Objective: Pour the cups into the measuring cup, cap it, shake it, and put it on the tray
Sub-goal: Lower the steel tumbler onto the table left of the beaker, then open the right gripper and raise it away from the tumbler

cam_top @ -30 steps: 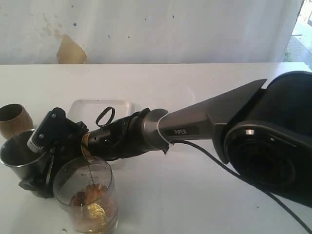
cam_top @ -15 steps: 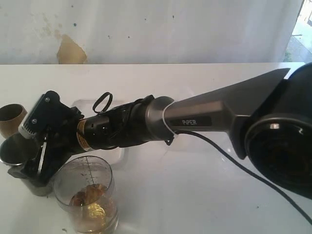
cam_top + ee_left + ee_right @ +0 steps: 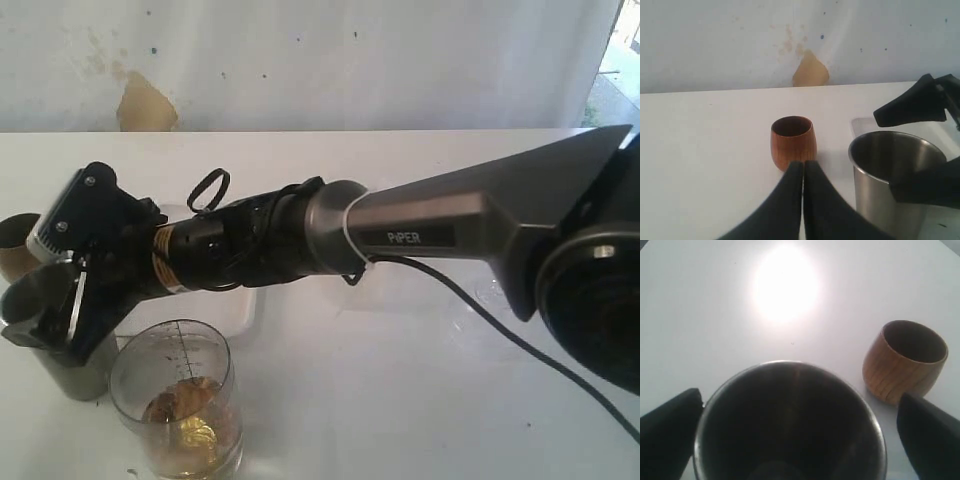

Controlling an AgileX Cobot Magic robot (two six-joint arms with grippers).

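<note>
My right gripper (image 3: 45,335) reaches across to the far left and stands open astride the steel tumbler (image 3: 80,368), which stands upright on the table. In the right wrist view its fingers (image 3: 670,430) flank the tumbler's rim (image 3: 790,420), with a gap on one side. The squat brown cup (image 3: 15,258) stands just behind. The clear measuring cup (image 3: 178,405), holding golden-brown bits, is in front beside the tumbler. A strip of the white tray (image 3: 238,308) shows under the arm. My left gripper (image 3: 803,162) is shut and empty, just short of the brown cup (image 3: 793,142).
The right arm's long grey link (image 3: 440,235) and its cable (image 3: 520,355) cross the table from the right. The table ends at a stained white wall (image 3: 145,100) behind. Bare tabletop lies right of the measuring cup.
The right gripper has lifted and swung back to the left over the tumbler, jaws still wide. The arm's link has risen. The tumbler and the measuring cup stay put.
</note>
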